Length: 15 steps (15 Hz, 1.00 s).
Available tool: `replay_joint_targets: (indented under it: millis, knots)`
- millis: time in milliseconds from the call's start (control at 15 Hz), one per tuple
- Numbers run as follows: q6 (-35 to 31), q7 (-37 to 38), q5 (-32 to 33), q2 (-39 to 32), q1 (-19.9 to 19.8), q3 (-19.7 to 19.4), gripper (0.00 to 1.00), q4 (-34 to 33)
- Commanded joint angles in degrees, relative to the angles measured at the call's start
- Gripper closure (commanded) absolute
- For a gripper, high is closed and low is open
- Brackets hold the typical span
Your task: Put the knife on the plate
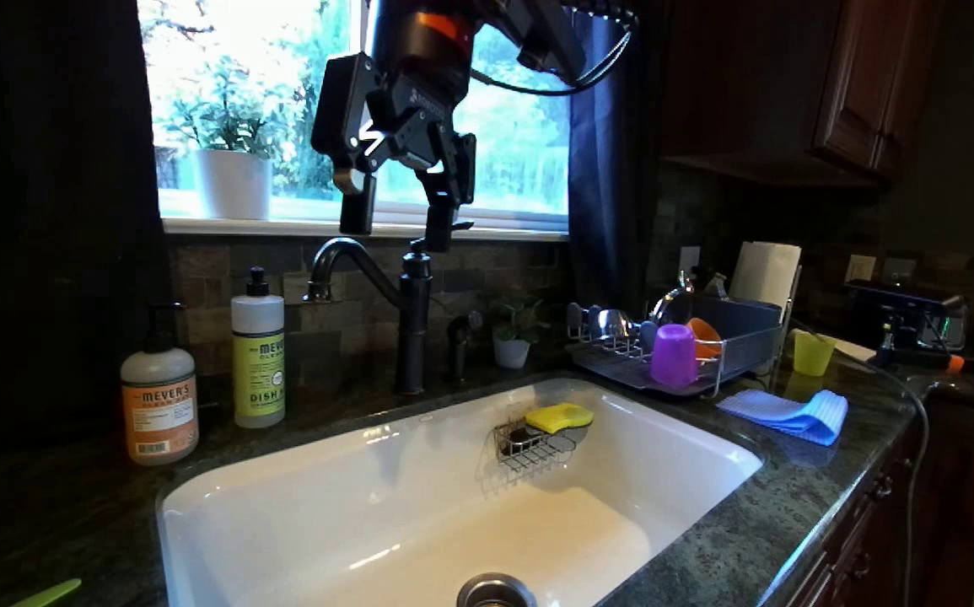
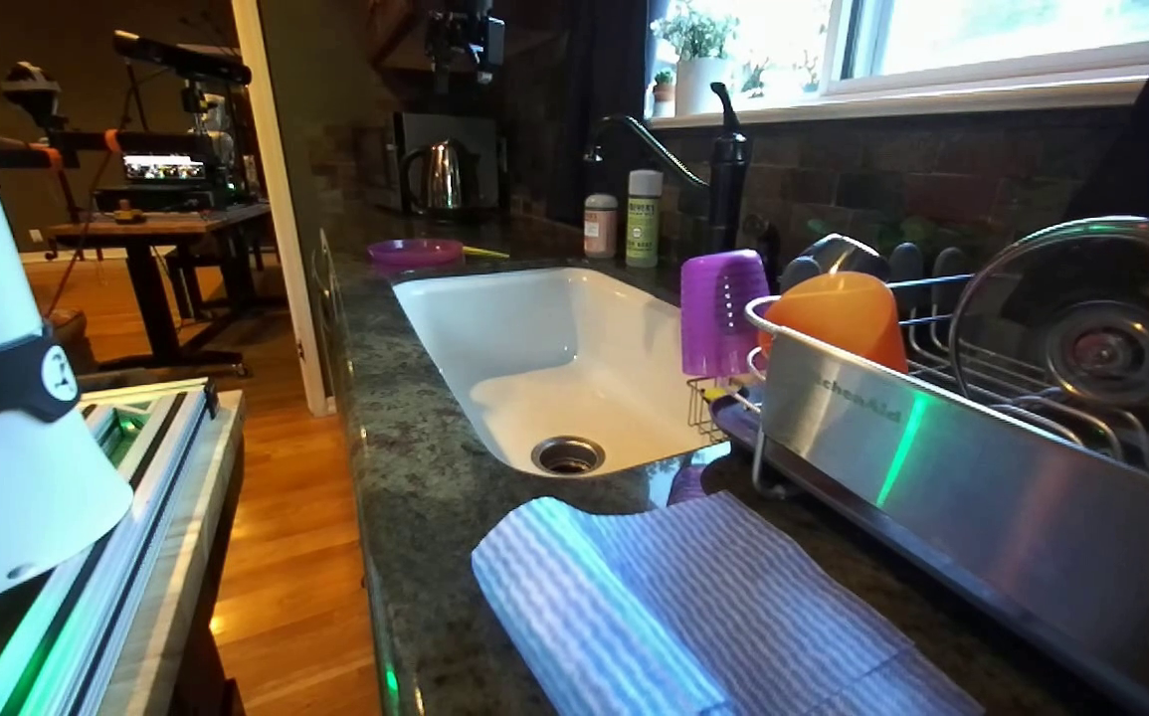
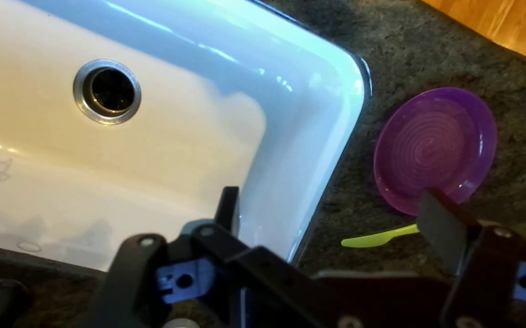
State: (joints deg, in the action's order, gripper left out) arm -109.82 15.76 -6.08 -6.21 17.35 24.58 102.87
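The lime-green knife (image 3: 376, 238) lies on the dark counter between the sink and the plate in the wrist view. One finger hides its handle end. Its tip end shows at the bottom left of an exterior view (image 1: 48, 593), and it shows as a thin strip in an exterior view (image 2: 485, 253). The purple plate (image 3: 429, 146) lies on the counter beside the sink, just beside the knife, and looks bare. It also shows in an exterior view (image 2: 415, 251). My gripper (image 1: 400, 222) is open and empty, high above the sink; its fingers are wide apart in the wrist view (image 3: 331, 200).
A white sink (image 1: 284, 506) is set in the counter. A black faucet (image 1: 413, 329) and two soap bottles (image 1: 159, 405) (image 1: 259, 362) stand behind it. A dish rack (image 1: 748, 346) with cups and a blue cloth (image 1: 790, 413) are at the sink's far end.
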Motion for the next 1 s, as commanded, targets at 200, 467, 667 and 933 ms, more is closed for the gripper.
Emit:
replay_joint_targets:
  millis: [200,467,667,933]
  knots:
    - [0.2,-5.8,6.2,-7.4,3.2,-2.3,0.00,-9.6]
    - [8.7,-13.6,10.9,-17.3,6.4,-2.8,0.00,-22.1]
    - [13.6,-21.1,12.4,-24.2,8.9,-3.4,0.00,-30.6]
    - [14.2,-29.6,18.3,-33.2,13.4,-3.2,0.00,-42.2]
